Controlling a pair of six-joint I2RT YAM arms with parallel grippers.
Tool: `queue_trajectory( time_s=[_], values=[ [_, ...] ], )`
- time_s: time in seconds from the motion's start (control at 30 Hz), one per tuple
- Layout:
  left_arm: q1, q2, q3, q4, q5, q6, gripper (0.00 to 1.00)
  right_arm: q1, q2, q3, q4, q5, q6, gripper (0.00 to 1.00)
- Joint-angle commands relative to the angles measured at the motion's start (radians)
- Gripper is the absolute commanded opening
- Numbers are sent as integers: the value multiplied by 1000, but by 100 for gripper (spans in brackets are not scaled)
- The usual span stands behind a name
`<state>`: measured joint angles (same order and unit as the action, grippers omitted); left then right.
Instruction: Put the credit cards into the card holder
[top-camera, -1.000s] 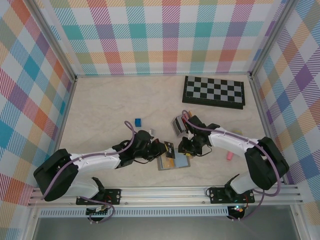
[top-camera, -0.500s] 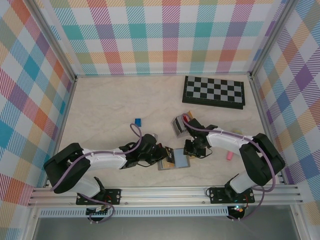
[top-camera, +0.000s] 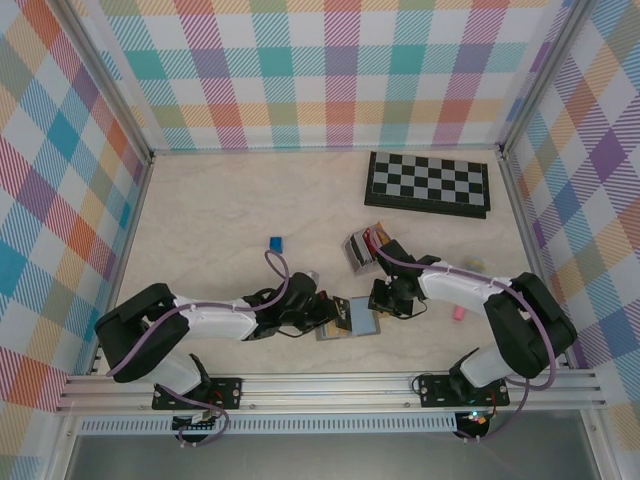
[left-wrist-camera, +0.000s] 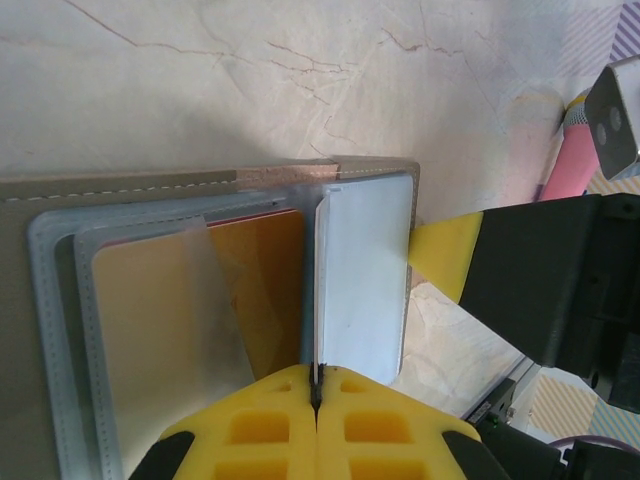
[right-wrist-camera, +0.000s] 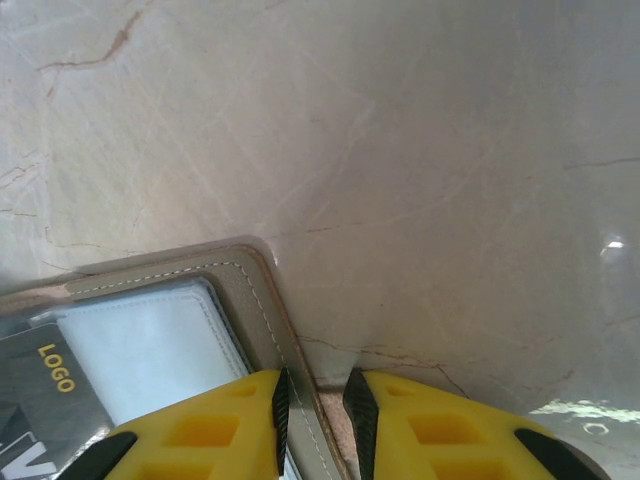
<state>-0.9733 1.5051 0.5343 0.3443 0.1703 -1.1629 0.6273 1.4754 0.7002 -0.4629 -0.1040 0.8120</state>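
Observation:
The grey card holder (top-camera: 362, 323) lies open near the front edge, its clear sleeves facing up. One sleeve holds a yellow card (left-wrist-camera: 190, 300). My left gripper (left-wrist-camera: 317, 385) is shut on a thin credit card (left-wrist-camera: 320, 290), seen edge-on over the holder's (left-wrist-camera: 150, 185) right-hand sleeve. In the right wrist view that card (right-wrist-camera: 45, 385) is black with yellow "LOGO" lettering. My right gripper (right-wrist-camera: 316, 395) straddles the holder's (right-wrist-camera: 250, 290) stitched outer edge. Its jaws are narrowly apart, with a strip of table showing beside the right pad. From above, the left gripper (top-camera: 328, 312) and right gripper (top-camera: 381, 302) flank the holder.
A small upright rack of coloured cards (top-camera: 362, 245) stands just behind the right gripper. A chessboard (top-camera: 428, 183) lies at the back right. A blue block (top-camera: 275, 243) sits left of centre and a pink object (top-camera: 459, 312) lies just in front of the right forearm.
My left gripper has lowered the black card over the holder's sleeves. The right gripper stayed at the holder's edge, its jaws narrowing slightly.

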Motion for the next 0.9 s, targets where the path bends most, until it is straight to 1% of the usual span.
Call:
queue_trajectory(
  time_s=[0.0,0.2,0.53,0.7,0.8,0.87],
  values=[
    [-28,36,-5,41,-18,1,0,16,49,-59,41,-66,39,26],
    [-60,74,-2,65,-42,-17,0,28,48,-74,55,-71,55,27],
    [-70,56,14,39,-85,-20,0,43,55,-80,81,-80,79,26],
    [-84,73,33,48,-132,-37,0,51,35,-104,115,-101,116,21],
    [-86,78,26,80,-158,-61,0,56,16,-115,118,-103,131,20],
    [-87,85,31,92,-152,-61,0,59,5,-118,116,-103,137,20]
  ],
)
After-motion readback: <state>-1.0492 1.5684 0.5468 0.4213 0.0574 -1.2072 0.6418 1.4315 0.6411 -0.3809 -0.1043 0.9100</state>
